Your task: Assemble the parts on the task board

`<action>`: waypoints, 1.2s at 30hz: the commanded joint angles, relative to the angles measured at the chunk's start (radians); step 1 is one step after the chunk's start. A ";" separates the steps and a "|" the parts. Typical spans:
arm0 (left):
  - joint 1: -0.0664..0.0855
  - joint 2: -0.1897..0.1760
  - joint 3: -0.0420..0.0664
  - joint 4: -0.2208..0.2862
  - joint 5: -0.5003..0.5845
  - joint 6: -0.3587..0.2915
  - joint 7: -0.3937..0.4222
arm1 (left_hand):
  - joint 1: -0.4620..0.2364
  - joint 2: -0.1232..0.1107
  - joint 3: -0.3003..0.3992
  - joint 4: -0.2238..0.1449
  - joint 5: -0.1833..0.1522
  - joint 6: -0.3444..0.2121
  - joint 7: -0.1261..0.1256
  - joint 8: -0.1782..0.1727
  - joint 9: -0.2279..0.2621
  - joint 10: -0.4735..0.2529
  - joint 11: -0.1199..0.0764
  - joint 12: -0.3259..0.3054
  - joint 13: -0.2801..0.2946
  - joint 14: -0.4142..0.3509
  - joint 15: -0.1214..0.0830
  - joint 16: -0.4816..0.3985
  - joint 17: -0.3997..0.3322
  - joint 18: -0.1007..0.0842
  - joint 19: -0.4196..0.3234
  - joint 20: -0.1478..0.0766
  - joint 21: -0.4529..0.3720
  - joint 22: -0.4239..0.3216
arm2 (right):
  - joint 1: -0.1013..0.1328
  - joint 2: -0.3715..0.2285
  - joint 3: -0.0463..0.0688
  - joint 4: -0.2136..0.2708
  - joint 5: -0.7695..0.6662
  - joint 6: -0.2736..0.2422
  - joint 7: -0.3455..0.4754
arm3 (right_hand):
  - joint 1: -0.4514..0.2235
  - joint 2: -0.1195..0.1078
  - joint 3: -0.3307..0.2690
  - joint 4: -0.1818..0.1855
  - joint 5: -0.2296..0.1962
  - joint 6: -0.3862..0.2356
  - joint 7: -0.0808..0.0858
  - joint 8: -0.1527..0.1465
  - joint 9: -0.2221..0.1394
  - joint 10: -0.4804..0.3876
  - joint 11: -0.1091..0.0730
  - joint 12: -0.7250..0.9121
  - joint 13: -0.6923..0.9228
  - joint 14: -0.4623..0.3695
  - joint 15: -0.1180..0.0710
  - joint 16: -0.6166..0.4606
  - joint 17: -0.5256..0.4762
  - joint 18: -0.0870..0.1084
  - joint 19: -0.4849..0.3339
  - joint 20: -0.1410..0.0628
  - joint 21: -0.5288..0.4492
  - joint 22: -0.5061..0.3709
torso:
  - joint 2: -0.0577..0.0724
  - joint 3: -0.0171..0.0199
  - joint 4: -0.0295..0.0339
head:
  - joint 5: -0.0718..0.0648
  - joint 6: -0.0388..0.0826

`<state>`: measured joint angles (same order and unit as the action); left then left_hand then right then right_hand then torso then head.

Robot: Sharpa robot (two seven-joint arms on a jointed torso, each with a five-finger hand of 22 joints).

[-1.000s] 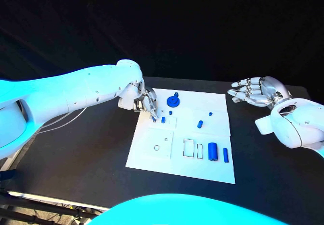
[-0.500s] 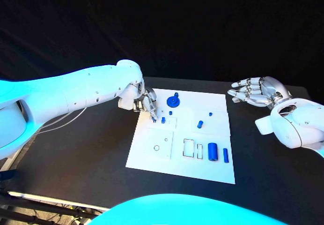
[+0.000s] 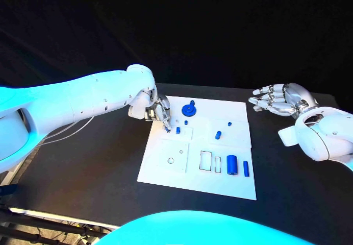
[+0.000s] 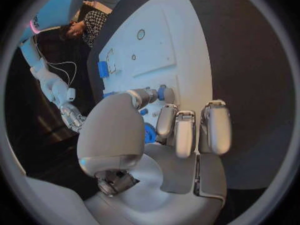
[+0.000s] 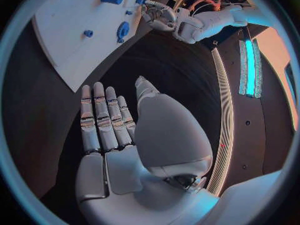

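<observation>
Two hands of mine are over the black table [image 3: 88,168], well apart. My left hand [image 3: 156,109] hangs over the far left corner of the white task board [image 3: 195,173], fingers pointing down at it, fingertips [image 3: 168,128] just beside a small blue peg [image 3: 178,130] that stands on the board. From the left wrist view my thumb and one finger reach toward that peg [image 4: 161,93], the other fingers lying side by side; whether I actually pinch it I cannot tell. My right hand [image 3: 279,99] floats beyond the board's far right corner, off the board, palm turned down and fingers spread and gently curled, holding nothing; the right wrist view shows the fingers [image 5: 103,117] straight and empty. On the board lie a round blue gear [image 3: 189,108], a short blue pin [image 3: 218,135], a thick blue cylinder [image 3: 231,165] and a thin blue bar [image 3: 246,169] near the right edge.
</observation>
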<state>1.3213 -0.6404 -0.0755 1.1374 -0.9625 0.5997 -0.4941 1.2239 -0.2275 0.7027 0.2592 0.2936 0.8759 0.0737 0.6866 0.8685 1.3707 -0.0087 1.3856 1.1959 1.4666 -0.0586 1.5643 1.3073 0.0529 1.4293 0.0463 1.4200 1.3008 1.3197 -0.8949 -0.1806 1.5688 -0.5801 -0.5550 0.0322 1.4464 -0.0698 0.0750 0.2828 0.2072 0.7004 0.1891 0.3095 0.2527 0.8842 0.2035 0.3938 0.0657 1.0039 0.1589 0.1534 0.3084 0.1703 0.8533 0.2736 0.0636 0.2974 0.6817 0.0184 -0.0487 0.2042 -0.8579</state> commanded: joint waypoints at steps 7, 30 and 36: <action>0.000 0.000 0.000 0.007 0.004 0.024 0.010 | -0.002 0.010 0.228 -0.232 0.003 0.003 -0.008 0.004 0.002 0.009 -0.001 0.003 0.001 0.104 -0.005 0.007 0.263 0.008 0.005 0.001 0.005 0.002 | -0.001 0.000 0.000 -0.001 -0.005 0.015 0.007 | -0.003 0.008 -0.003 -0.002 -0.003 -0.003 0.083 0.003 -0.001 -0.008 0.002 0.005 -0.001 0.005 -0.001 -0.003 -0.001 0.013 -0.007 0.000 0.000 -0.001 | 0.000 0.0004 -0.0001 | -0.002 -0.001; -0.002 -0.007 0.000 0.018 0.004 0.012 0.009 | -0.002 0.010 0.229 -0.234 0.004 0.004 -0.008 0.003 0.002 0.010 -0.001 0.004 0.003 0.104 -0.006 0.007 0.263 0.007 0.006 0.001 0.005 0.003 | -0.001 0.001 0.000 -0.001 -0.005 0.020 0.006 | -0.002 0.009 -0.003 -0.003 -0.003 -0.004 0.084 0.004 -0.002 -0.009 0.002 0.005 -0.001 0.005 -0.001 -0.004 -0.003 0.013 -0.007 0.000 0.000 -0.003 | 0.000 0.0000 0.0007 | 0.003 -0.001; -0.002 -0.007 0.000 0.016 -0.004 0.004 0.008 | -0.002 0.010 0.229 -0.234 0.004 0.004 -0.008 0.003 0.002 0.010 -0.001 0.004 0.003 0.104 -0.006 0.007 0.263 0.007 0.006 0.001 0.005 0.003 | -0.002 0.001 0.000 -0.001 -0.005 0.020 0.006 | -0.002 0.009 -0.003 -0.003 -0.003 -0.004 0.084 0.004 -0.002 -0.009 0.002 0.005 -0.001 0.005 -0.001 -0.004 -0.003 0.013 -0.007 0.000 0.000 -0.003 | 0.000 0.0005 -0.0005 | 0.004 -0.001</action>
<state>1.3193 -0.6485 -0.0753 1.1527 -0.9618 0.6037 -0.4919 1.2242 -0.2271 0.7027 0.2592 0.2935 0.8798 0.0734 0.6874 0.8691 1.3744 -0.0124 1.3855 1.1983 1.4667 -0.0586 1.5642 1.3073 0.0530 1.4293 0.0463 1.4200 1.3024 1.3188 -0.8947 -0.1806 1.5671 -0.5801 -0.5502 0.0313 1.4464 -0.0698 0.0750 0.2828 0.2072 0.7004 0.1891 0.3095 0.2518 0.8805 0.2072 0.3939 0.0659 1.0039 0.1589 0.1534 0.3069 0.1703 0.8533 0.2736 0.0635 0.2955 0.6814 0.0186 -0.0483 0.2075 -0.8596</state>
